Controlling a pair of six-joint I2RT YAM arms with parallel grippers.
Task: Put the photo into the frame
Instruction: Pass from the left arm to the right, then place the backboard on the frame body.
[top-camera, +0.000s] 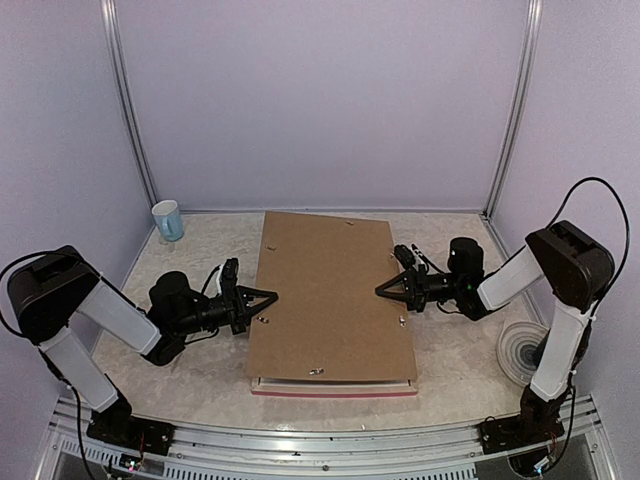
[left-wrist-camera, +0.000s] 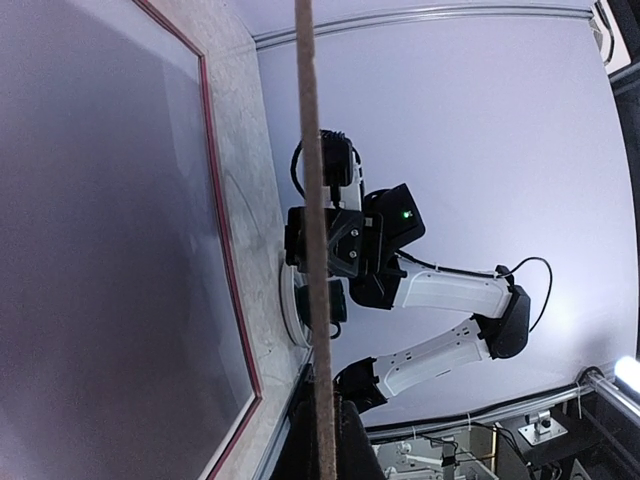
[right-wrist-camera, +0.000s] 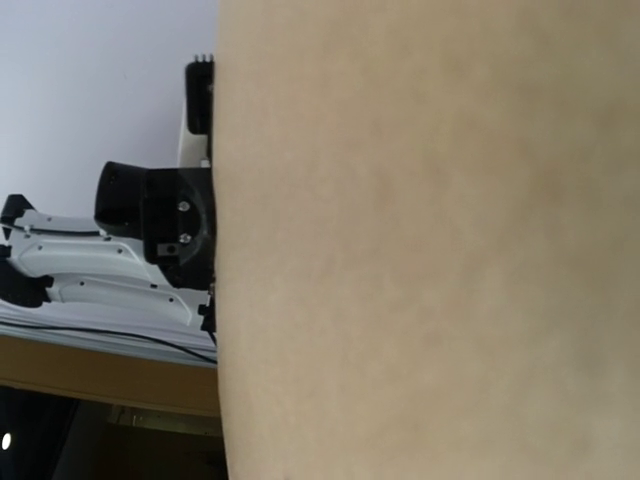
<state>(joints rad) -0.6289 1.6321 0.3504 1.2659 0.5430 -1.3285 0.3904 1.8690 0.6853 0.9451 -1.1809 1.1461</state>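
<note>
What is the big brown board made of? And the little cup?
The board looks like pressed fibreboard or thick card: matte, flat brown, thin at its edge. The cup may be glazed ceramic or plastic: pale blue, smooth, too small to tell.

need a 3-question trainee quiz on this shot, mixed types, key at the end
1. True or false: the cup stands at the back right of the table.
2. The left gripper has its fingers shut on: A the cup, B the backing board's edge, C nothing.
3. What colour is the strip of the frame showing under the board's near edge?
Key: 1 false, it stands at the back left; 2 B; 3 pink.
</note>
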